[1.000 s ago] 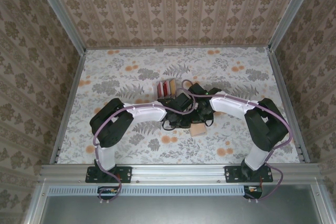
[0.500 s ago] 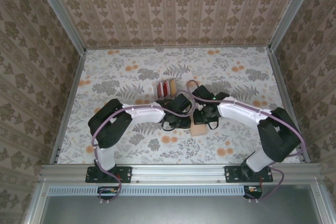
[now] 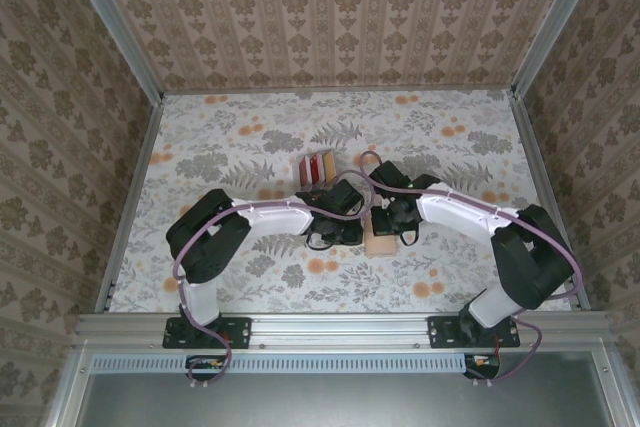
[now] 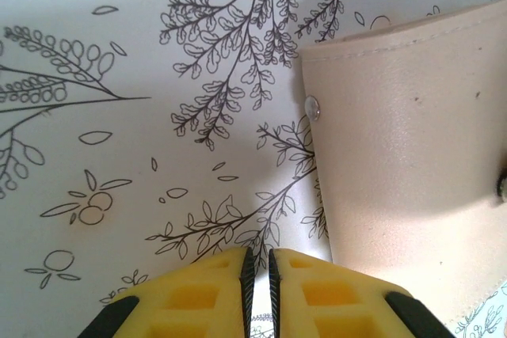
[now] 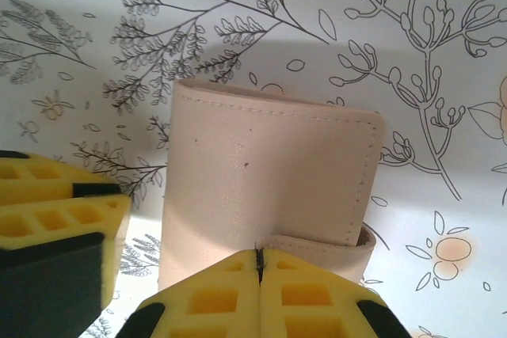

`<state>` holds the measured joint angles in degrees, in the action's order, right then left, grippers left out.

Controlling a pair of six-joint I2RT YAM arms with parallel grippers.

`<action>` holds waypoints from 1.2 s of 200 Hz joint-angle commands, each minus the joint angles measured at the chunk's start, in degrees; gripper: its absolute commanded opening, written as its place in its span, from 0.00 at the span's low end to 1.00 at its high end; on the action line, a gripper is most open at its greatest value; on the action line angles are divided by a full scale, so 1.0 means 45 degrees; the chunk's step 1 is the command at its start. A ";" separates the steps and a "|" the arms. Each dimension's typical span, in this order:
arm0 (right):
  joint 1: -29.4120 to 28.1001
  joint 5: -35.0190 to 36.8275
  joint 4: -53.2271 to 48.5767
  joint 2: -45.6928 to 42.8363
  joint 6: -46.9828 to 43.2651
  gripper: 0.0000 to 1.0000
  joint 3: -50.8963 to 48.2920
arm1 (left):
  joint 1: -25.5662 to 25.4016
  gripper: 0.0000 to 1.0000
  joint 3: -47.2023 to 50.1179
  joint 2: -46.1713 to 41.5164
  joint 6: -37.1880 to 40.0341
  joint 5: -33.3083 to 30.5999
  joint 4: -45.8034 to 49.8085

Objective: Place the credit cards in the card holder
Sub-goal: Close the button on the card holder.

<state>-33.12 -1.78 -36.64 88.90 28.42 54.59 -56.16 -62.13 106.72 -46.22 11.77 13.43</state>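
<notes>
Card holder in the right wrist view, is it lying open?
No, the card holder lies folded shut, with only its tan outside showing.

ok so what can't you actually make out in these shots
card holder contents: folded shut, right wrist view
card holder's far side: cut off by right edge, left wrist view
racked cards: too small to count, top view
left fingers: thin slit between them at the bottom edge, grip unclear, left wrist view

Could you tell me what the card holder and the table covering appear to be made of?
The card holder looks like matte pinkish-tan leather or imitation: stitched edge, soft folded flap. The table covering seems smooth printed paper or vinyl: flat botanical pattern.
</notes>
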 commanded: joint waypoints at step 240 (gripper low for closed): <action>0.2497 -0.4032 0.2782 -0.2822 0.0946 0.40 -0.2454 | 0.0155 0.18 0.0517 -0.0859 0.0143 -0.0919 0.0560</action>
<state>-22.00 -21.67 -22.55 79.90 33.19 43.38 -56.16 -60.97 105.54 -46.22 10.46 13.39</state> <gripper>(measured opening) 0.376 0.180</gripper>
